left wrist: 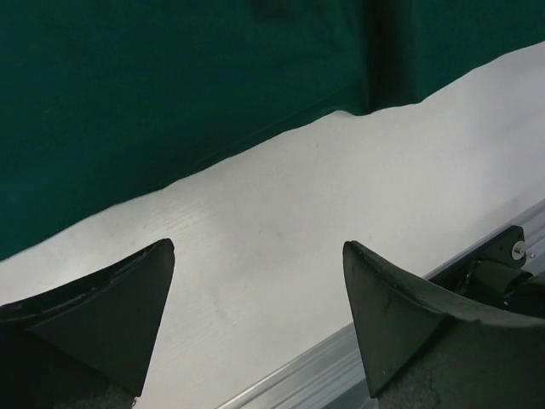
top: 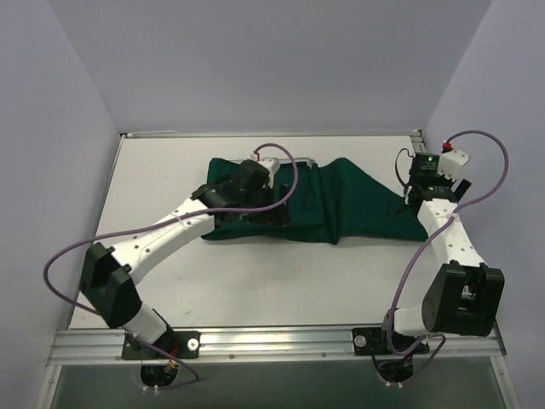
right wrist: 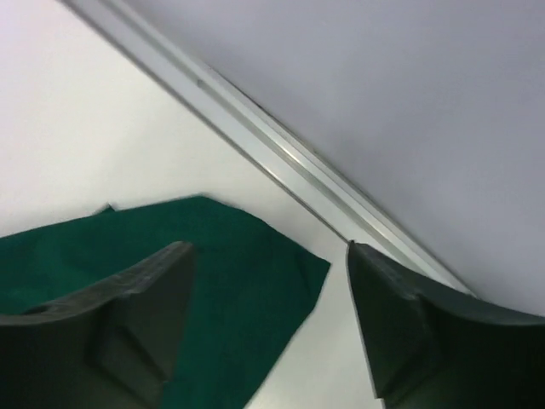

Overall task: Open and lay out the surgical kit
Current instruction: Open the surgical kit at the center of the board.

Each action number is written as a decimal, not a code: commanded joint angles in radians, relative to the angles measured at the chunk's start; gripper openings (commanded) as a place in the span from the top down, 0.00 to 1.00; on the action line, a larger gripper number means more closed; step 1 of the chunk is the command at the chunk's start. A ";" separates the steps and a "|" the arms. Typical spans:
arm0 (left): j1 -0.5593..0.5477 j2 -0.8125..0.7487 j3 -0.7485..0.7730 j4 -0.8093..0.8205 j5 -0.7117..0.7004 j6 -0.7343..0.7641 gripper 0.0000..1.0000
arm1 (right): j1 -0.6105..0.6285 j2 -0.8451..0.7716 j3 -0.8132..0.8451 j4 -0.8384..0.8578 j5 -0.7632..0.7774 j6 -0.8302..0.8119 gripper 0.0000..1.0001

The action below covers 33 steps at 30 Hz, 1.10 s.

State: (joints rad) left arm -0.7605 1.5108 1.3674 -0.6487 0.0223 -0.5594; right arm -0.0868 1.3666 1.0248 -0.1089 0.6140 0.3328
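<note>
White table (top: pixel 255 290) is recorded as the work surface. Dark green cloth (top: pixel 349 200) is spread across its far middle, with one corner drawn out toward the right side. A short stretch of silver tray rim (top: pixel 305 160) is seen at the cloth's far edge (the rest is covered by cloth and arm). Left gripper (left wrist: pixel 260 256) is held at the cloth's near edge, jaws wide apart, nothing between them. Right gripper (right wrist: pixel 268 251) is held above the cloth's right corner, jaws parted, nothing clasped.
</note>
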 commanded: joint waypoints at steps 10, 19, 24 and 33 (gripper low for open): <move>-0.197 0.397 0.285 0.132 -0.279 0.183 0.05 | 0.022 -0.176 0.084 -0.040 -0.436 -0.017 0.10; -0.272 0.583 0.489 0.075 -0.466 0.228 0.07 | 0.035 -0.245 0.051 -0.052 -0.487 -0.041 0.10; -0.277 0.635 0.556 0.055 -0.510 0.230 0.14 | 0.035 -0.261 0.038 -0.038 -0.497 -0.046 0.11; -0.280 0.712 0.642 0.006 -0.487 0.222 0.20 | 0.033 -0.265 0.037 -0.023 -0.522 -0.041 0.11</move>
State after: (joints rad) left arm -1.0382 2.2036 1.9602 -0.6109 -0.4526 -0.3363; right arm -0.0574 1.1332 1.0679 -0.1535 0.1085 0.2970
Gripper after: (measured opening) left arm 0.808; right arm 0.897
